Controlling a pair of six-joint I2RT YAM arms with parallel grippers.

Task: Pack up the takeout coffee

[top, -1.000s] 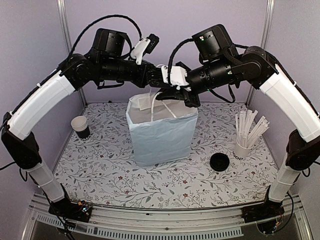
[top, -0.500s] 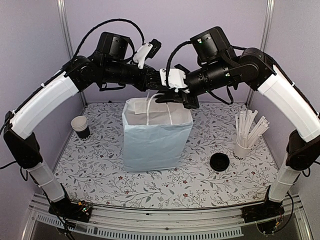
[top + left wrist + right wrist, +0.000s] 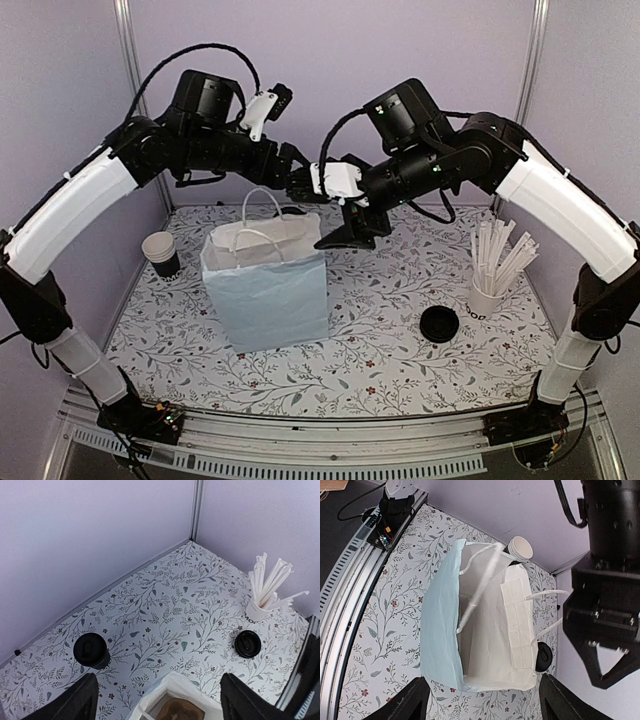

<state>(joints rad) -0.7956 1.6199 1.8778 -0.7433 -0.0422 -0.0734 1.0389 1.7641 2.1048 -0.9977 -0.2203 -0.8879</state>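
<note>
Left gripper (image 3: pixel 298 182) and right gripper (image 3: pixel 345 230) both spread wide, holding nothing, above bag (image 3: pixel 268 295); black cup (image 3: pixel 161 252) at bag's 12 o'clock.

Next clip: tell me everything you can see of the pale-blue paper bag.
The pale-blue paper bag stands upright on the floral table, left of centre, its mouth open. It is creased paper, white inside, with two white loop handles, one sticking up. Nothing seems to grip it.
</note>
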